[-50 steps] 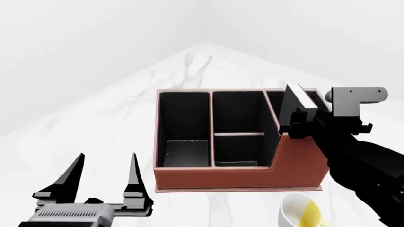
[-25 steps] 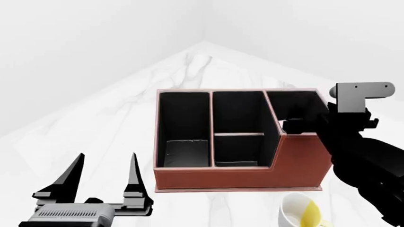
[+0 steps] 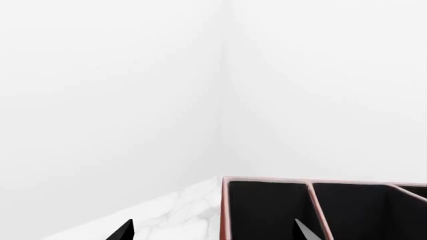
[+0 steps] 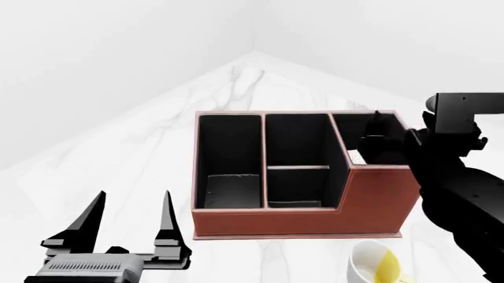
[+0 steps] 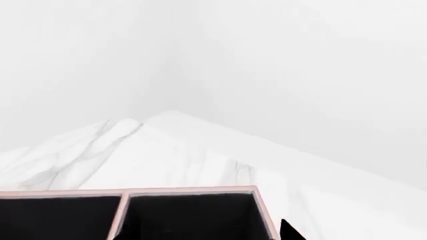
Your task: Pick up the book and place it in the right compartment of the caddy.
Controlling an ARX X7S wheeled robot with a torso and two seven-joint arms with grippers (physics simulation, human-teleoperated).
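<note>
The reddish-brown caddy (image 4: pixel 299 221) stands on the white marble table. My right gripper (image 4: pixel 376 127) hangs over its right compartment (image 4: pixel 356 131), the one with the tallest front wall. The right wrist view shows one fingertip (image 5: pixel 291 231) far out to the side over the caddy's far rim (image 5: pixel 193 190), with nothing between the fingers, so the gripper is open. The book is almost wholly hidden in the right compartment behind the gripper; only a white sliver (image 4: pixel 354 156) shows. My left gripper (image 4: pixel 134 197) is open and empty, low and left of the caddy; its wrist view shows the caddy rim (image 3: pixel 224 210).
A white-and-yellow mug (image 4: pixel 376 265) stands just in front of the caddy's right end. The long narrow left compartment (image 4: pixel 229 159) and the divided middle pair (image 4: pixel 298 159) hold nothing. The marble table (image 4: pixel 118 153) narrows to a far corner between white walls.
A second ago my right gripper held the book above the right compartment. It lowered the book in, and now the fingers stand apart and the wrist has shifted right and up a little. The left arm is unchanged.
</note>
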